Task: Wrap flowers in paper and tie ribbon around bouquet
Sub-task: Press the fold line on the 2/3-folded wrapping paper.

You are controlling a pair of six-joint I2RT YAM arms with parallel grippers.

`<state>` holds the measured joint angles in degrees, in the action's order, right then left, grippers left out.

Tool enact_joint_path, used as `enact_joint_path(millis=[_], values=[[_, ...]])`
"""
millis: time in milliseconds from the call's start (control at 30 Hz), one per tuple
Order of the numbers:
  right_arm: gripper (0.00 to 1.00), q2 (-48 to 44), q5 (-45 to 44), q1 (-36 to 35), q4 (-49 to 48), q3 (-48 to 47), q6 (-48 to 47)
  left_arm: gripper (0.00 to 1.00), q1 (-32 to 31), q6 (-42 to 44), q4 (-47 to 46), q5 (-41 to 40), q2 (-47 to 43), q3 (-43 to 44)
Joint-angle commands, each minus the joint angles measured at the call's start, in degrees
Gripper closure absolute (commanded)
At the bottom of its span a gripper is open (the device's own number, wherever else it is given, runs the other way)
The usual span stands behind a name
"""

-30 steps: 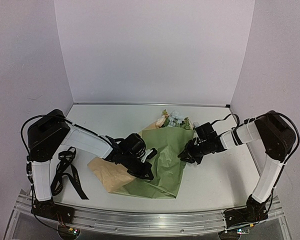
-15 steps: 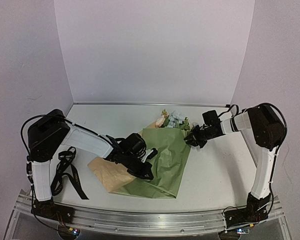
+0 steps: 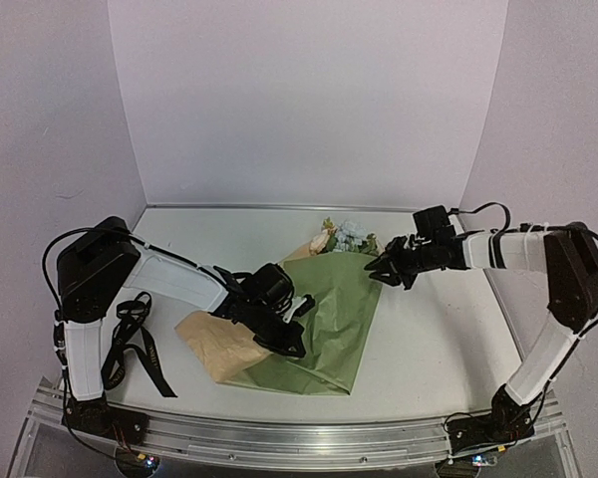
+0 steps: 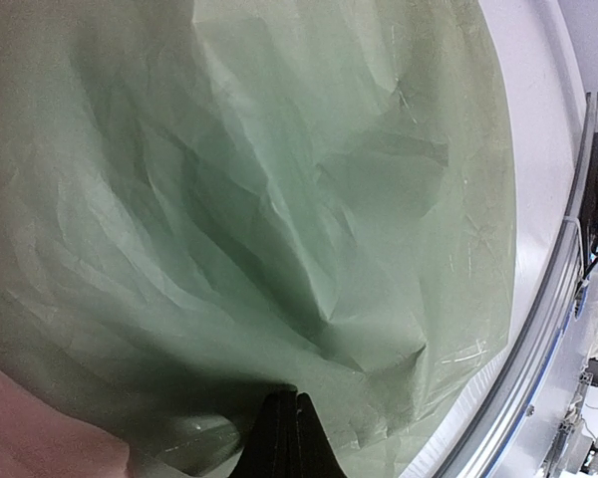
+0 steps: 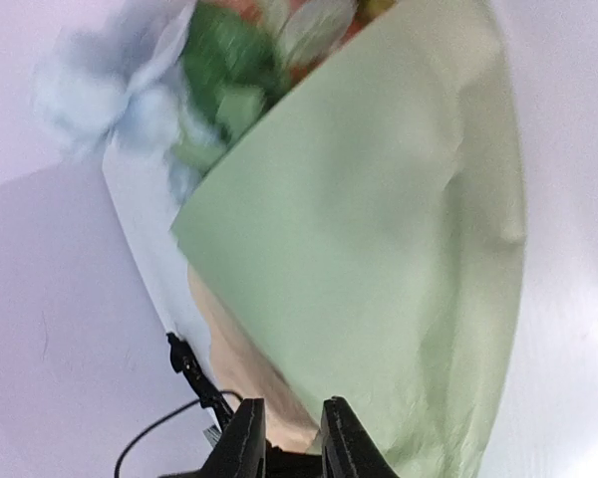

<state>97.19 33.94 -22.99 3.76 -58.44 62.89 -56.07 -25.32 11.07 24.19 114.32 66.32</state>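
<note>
Quick look at where we are with the wrap. The paper [image 3: 329, 309] lies on the tabletop [image 3: 439, 339] with its long axis running from the near edge away from us, leaning a bit right. A tan flap sticks out on its left side. The flowers [image 3: 344, 237] poke out past the paper's far end, stems hidden under the green.

The left jaws are pressed together and sit down on the middle of the paper. We can't tell whether any sheet is nipped between them or just pinned. The right jaws sit at the paper's far right corner, just beside the blossoms. They're a little apart, and we can't make out any paper in the gap.

The ribbon [image 3: 145, 354] is well off the paper's left side, untouched. We'd guess the right arm [image 3: 498, 249] does the fold: that edge lies straight ahead of its jaws.
</note>
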Motion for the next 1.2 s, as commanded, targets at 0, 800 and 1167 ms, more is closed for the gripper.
enact_joint_path(millis=[0,800,1167], values=[[0.79,-4.66,-1.97,-8.35,-2.22,8.8,1.22,1.0,0.25,0.8,3.86,-4.44,2.22,-0.13],[0.8,-3.71,-15.89,-13.0,-20.37,28.22,3.47,1.0,0.26,1.47,4.49,-4.94,2.59,-0.2],[0.8,-5.86,-10.85,-8.56,-16.62,22.98,3.11,1.0,0.3,2.01,4.85,-5.0,2.28,0.1]])
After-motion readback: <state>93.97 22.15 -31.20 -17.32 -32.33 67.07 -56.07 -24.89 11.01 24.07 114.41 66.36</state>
